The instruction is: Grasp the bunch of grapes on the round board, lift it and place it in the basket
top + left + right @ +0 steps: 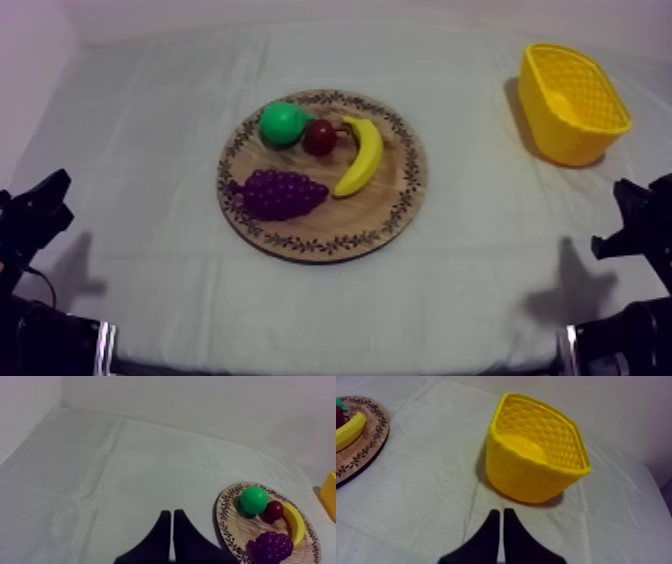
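**Grapes on the board; both of my grippers closed on nothing, well apart from them.**

The bunch of grapes (280, 193) lay on the near-left part of the wooden board (300, 243), just beside the banana (362, 155); the pear (283, 123) and small red fruit (320, 138) touched behind it. The left wrist view cut off part of the bunch, and the right wrist view cut off most of the board. My left gripper (172, 512) was a narrow wedge holding nothing, the grapes well ahead to its right. My right gripper (500, 510) was likewise pressed together, facing the yellow basket (533, 478), well apart from the grapes.
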